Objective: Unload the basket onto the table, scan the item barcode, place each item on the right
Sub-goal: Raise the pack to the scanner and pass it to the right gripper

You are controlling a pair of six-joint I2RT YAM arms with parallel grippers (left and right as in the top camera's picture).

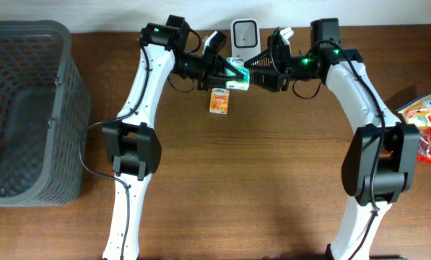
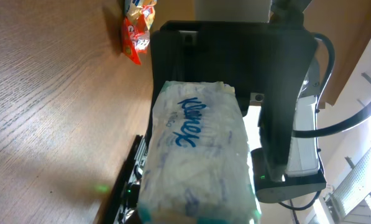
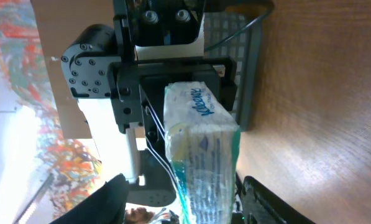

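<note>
the tissue pack (image 1: 237, 79) was up off the tabletop (image 1: 237, 188), near the middle of its far edge, held lengthwise between the two arms. the left gripper (image 1: 226, 73) was clenched on one end of it; in the left wrist view the white wrapper with blue kleenex lettering (image 2: 194, 121) filled the space between its fingers. the right gripper (image 1: 254, 75) faced it from the other side, its fingers (image 3: 110, 199) straddling the pack's near end with a gap showing on at least one side, so it stood released and not clamped.

just behind the pack, at the far edge, stood the white scanner (image 1: 244, 34) with its dark face. a small orange box (image 1: 219, 100) lay flat on the tabletop just in front of the grippers. a grey basket (image 1: 63, 108) sat along the left edge, and a few snack packets (image 1: 426, 126) lay at the right edge.
</note>
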